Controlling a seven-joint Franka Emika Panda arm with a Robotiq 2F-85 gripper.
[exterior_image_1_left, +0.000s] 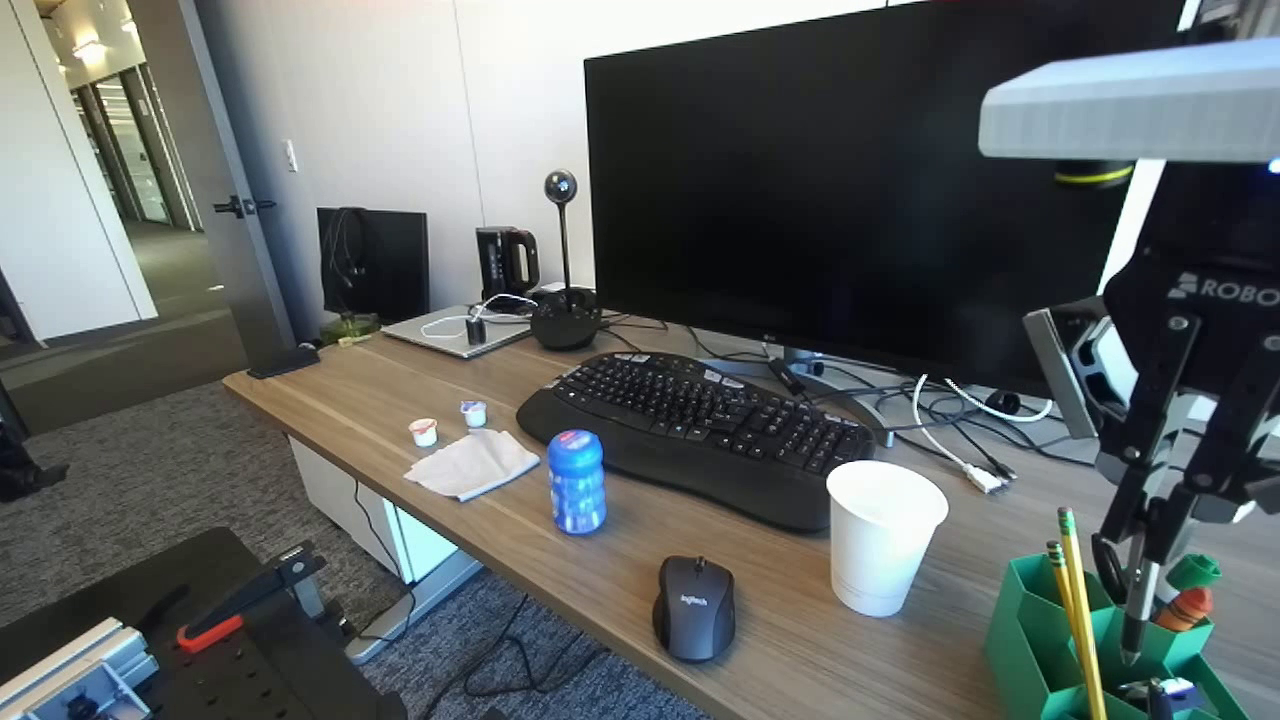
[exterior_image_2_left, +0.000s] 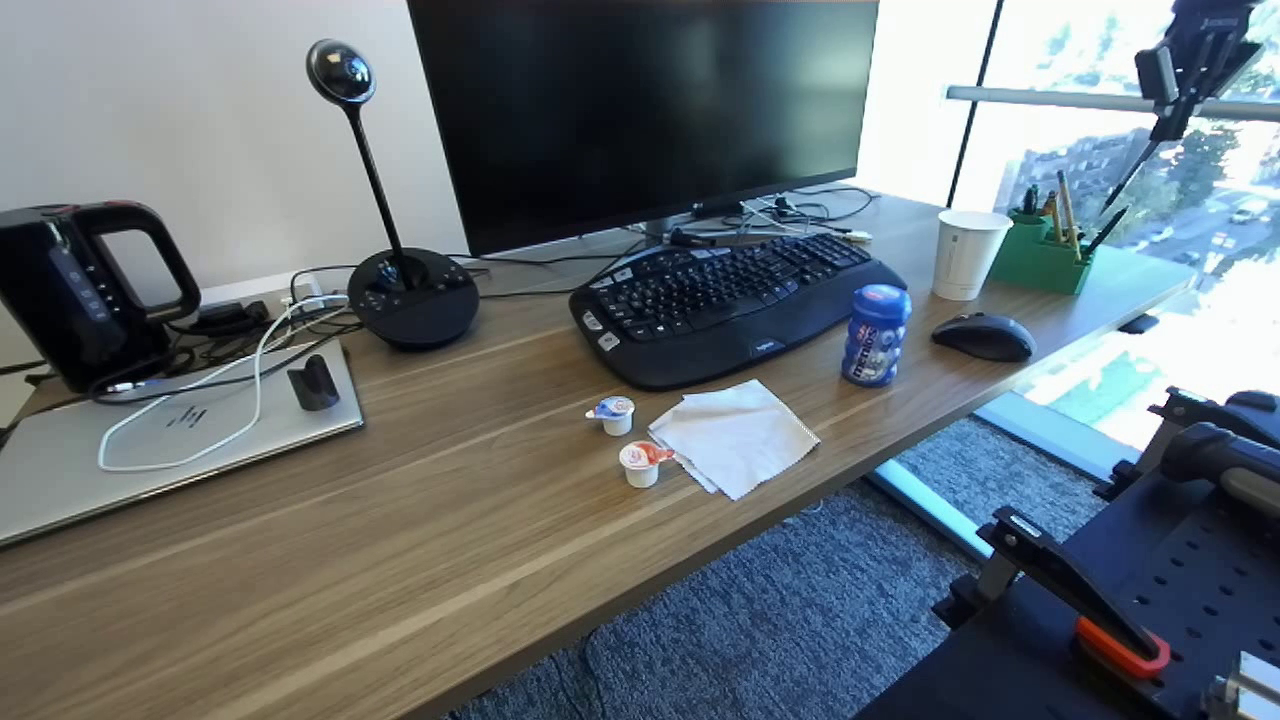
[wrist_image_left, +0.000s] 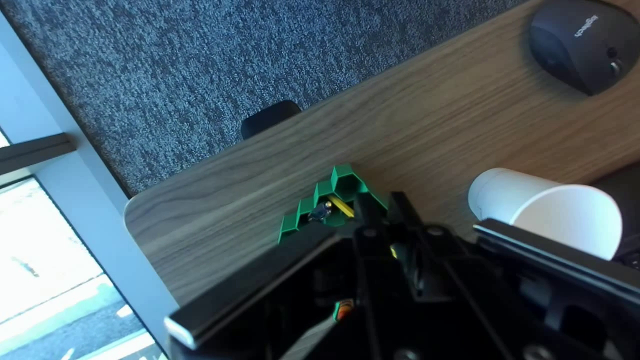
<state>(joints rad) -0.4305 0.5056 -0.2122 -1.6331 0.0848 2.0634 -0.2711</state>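
One pen sits pinched between my fingertips, slanted; could snag the green honeycomb pencil organizer if lowered off-axis.

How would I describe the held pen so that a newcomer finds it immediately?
In an exterior view, right of the big monitor stands a green organizer. Up and right of it, the gripper holds a slim, tilted pen, whereas the pencils stand in the organizer.

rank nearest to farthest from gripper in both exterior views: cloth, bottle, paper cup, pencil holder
1. pencil holder, below the gripper
2. paper cup, between pencil holder and keyboard
3. bottle, in front of the keyboard
4. cloth, beyond the bottle
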